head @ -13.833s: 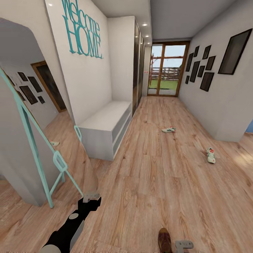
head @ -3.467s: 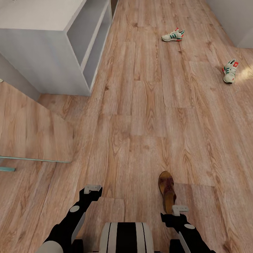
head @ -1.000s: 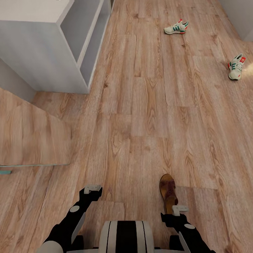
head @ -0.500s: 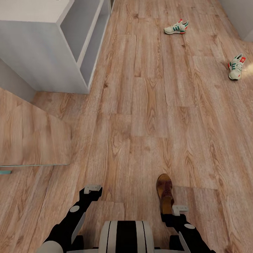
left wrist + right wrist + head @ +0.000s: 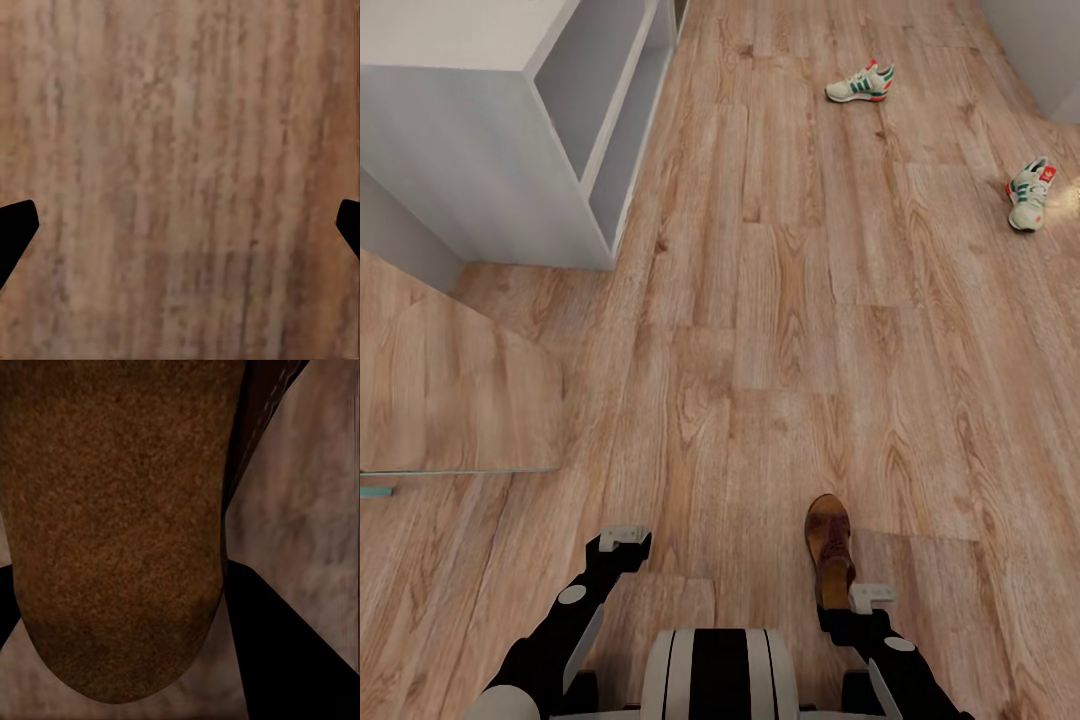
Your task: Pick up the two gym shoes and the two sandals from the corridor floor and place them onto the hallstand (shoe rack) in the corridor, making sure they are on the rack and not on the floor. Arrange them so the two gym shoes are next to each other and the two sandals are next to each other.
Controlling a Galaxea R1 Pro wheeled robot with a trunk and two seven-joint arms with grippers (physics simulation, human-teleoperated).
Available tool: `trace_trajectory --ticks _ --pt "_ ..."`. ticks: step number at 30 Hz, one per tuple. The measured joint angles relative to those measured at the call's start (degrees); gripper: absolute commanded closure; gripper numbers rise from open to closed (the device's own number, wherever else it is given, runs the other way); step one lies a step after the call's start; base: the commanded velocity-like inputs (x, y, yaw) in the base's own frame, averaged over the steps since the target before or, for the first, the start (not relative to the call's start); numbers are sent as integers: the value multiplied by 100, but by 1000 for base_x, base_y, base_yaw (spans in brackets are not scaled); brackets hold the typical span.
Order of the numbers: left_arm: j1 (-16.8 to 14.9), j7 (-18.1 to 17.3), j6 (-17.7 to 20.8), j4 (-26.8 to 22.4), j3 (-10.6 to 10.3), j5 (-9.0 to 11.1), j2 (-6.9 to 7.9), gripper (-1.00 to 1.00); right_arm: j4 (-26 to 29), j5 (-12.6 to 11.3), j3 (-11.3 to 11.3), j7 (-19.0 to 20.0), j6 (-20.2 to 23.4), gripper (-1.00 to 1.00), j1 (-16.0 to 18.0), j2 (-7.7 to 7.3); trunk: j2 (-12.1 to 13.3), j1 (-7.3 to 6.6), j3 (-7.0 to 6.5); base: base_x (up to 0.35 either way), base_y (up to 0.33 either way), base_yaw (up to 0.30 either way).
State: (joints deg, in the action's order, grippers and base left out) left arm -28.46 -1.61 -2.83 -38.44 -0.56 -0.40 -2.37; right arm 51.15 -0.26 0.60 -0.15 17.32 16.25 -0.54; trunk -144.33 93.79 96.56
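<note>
**Right arm holding the sandal**

A brown sandal [image 5: 829, 548] is held over the corridor floor [image 5: 760, 330] at lower centre of the head view, its heel in the right gripper [image 5: 872, 597]. The right wrist view shows the fingers clenched on either side of it. Best to keep hold and carry it to the rack. The left gripper [image 5: 624, 538] hangs released over bare planks. Both gym shoes [image 5: 859, 83] [image 5: 1028, 193] lie upper right.
</note>
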Motion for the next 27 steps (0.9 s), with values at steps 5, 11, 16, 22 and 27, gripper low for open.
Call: trace_trajectory --ticks 5,11,16,22,27 --pt "0 0 1 0 0 0 0 -100 0 0 0 -6 0 100 -3 2 7 -13 -111 0 0 0" --pt "0 0 1 -2 1 0 0 -100 0 7 0 -8 0 100 -2 0 15 -28 -244 0 0 0" --pt "0 0 1 0 0 4 0 -100 0 8 -3 -8 0 100 -1 -2 21 -41 -355 0 0 0" --pt "0 0 1 3 1 5 0 -100 0 8 -6 11 0 100 0 -3 29 -57 -488 0 0 0" --pt "0 14 8 22 8 2 2 -100 3 7 -9 8 5 100 -2 0 36 -70 -598 0 0 0"
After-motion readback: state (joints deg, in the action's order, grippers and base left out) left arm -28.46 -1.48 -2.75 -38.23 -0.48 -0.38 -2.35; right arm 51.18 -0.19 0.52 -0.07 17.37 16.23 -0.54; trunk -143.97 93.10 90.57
